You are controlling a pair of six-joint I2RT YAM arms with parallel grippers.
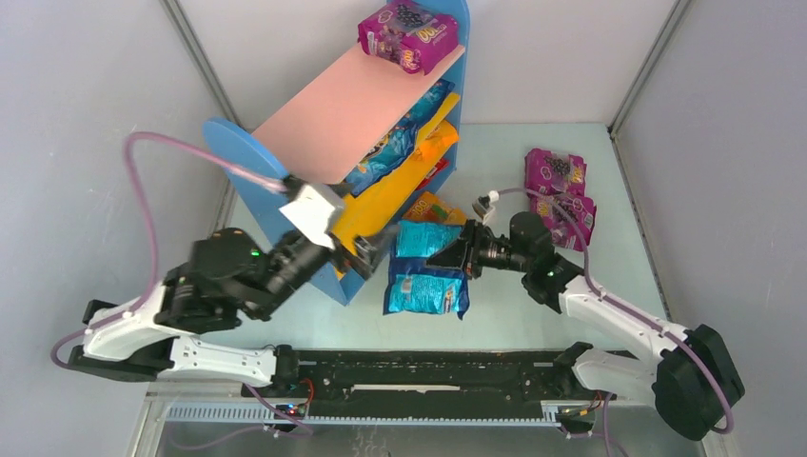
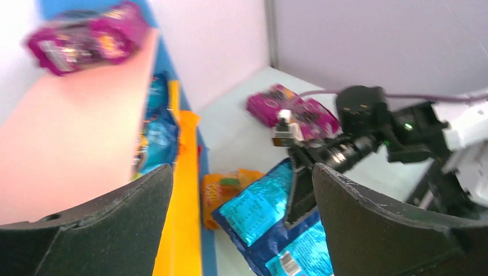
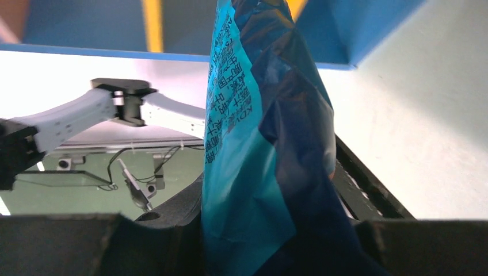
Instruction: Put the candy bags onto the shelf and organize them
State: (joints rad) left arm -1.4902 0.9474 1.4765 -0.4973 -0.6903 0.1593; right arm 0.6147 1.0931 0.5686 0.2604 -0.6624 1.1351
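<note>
The shelf (image 1: 333,114) has blue side panels, a pink top board and yellow lower boards. A purple bag (image 1: 409,33) lies on its top board, and blue and orange bags (image 1: 404,143) sit on a middle board. My right gripper (image 1: 455,255) is shut on a blue candy bag (image 1: 425,240), which fills the right wrist view (image 3: 259,144). An orange bag (image 1: 436,208) lies beside the shelf. Two purple bags (image 1: 561,195) lie at the right. My left gripper (image 1: 373,249) is open and empty at the shelf's near end.
Grey walls enclose the table on three sides. The shelf stands slantwise from the left middle to the back. The black rail (image 1: 428,371) with both arm bases runs along the near edge. In the left wrist view the yellow board (image 2: 181,218) runs between my fingers.
</note>
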